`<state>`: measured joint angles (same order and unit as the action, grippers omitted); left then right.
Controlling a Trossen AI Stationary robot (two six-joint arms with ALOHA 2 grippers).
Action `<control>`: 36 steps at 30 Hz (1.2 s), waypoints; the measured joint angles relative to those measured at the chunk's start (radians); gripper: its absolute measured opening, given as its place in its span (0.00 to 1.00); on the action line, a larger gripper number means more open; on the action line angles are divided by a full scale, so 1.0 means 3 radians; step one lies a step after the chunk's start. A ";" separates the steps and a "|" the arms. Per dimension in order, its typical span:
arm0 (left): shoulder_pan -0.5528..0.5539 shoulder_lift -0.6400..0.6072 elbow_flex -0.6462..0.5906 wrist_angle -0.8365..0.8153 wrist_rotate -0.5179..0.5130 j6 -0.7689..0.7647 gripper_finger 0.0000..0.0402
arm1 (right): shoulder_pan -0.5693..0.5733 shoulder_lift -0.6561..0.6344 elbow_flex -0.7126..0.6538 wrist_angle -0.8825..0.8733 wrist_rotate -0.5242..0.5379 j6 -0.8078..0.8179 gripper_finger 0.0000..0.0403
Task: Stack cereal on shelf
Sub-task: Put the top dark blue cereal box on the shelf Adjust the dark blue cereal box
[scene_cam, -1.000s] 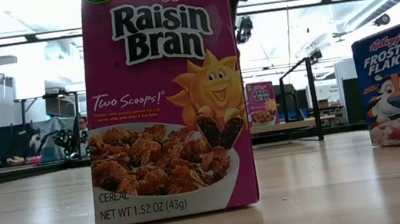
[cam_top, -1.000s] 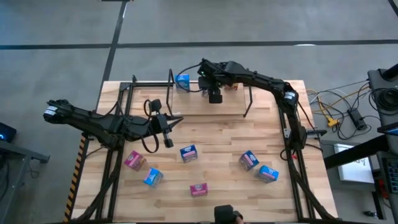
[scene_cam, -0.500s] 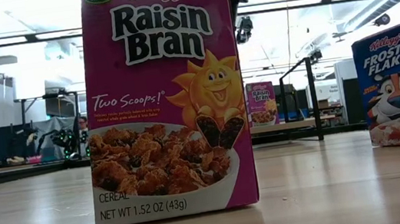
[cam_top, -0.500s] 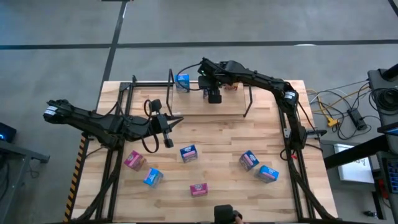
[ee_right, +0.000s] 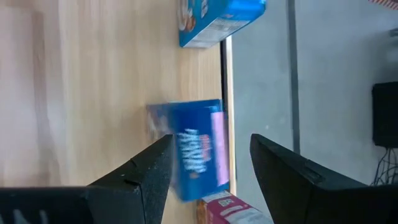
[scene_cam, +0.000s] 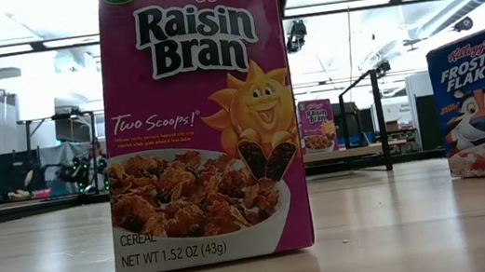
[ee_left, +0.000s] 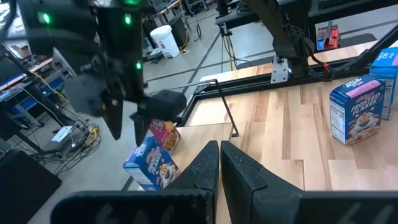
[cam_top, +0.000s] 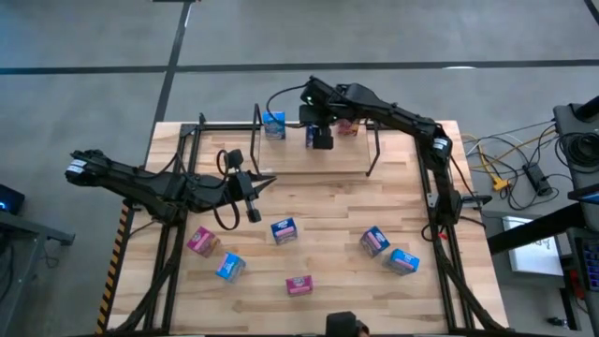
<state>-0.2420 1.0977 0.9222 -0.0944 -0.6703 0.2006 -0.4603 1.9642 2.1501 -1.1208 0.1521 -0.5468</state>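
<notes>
My right gripper (cam_top: 320, 139) hangs open over the shelf (cam_top: 323, 157) at the table's far side. Its fingers stand on either side of a blue cereal box (ee_right: 196, 149) on the shelf's pale top tier, and I see no touch. Another blue box (cam_top: 274, 124) and a pink one (cam_top: 346, 126) also stand on that tier. My left gripper (cam_top: 253, 211), shut and holding nothing (ee_left: 219, 146), waits over the table's left middle. Several more boxes stand loose on the near half of the table.
Loose boxes on the near half: pink (cam_top: 201, 241), blue (cam_top: 229, 267), blue (cam_top: 283, 229), pink (cam_top: 299, 285), blue (cam_top: 374, 241) and blue (cam_top: 403, 260). In the low view a Raisin Bran box (scene_cam: 199, 123) fills the front. Black frame tubes (cam_top: 168, 253) run along both table sides.
My right arm has drawn slightly toward the table's far edge above the shelf, and a blue box now shows beside its gripper on the top tier. The left arm and the loose boxes have kept still.
</notes>
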 joint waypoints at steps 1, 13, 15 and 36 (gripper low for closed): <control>0.0000 0.0000 0.0000 -0.0002 0.0000 -0.0001 0.00 | 0.0000 -0.0013 0.0032 -0.0050 -0.0009 0.0017 0.50; 0.0000 0.0001 -0.0001 -0.0118 0.0000 -0.0061 0.00 | -0.0009 -0.0175 -0.0071 -0.0545 -0.0798 0.0312 0.18; 0.0000 0.0001 -0.0001 -0.0122 0.0000 -0.0061 0.00 | -0.0009 -0.0184 -0.0156 -0.0533 -0.0796 0.0315 0.10; 0.0006 0.0001 -0.0003 -0.0147 -0.0001 -0.0063 0.00 | -0.0001 -0.0201 -0.1345 0.0745 -0.0206 0.0542 0.03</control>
<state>-0.2401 1.0981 0.9215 -0.1384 -0.6707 0.1818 -0.4606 1.9038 1.7466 -0.8974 0.0902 -0.3843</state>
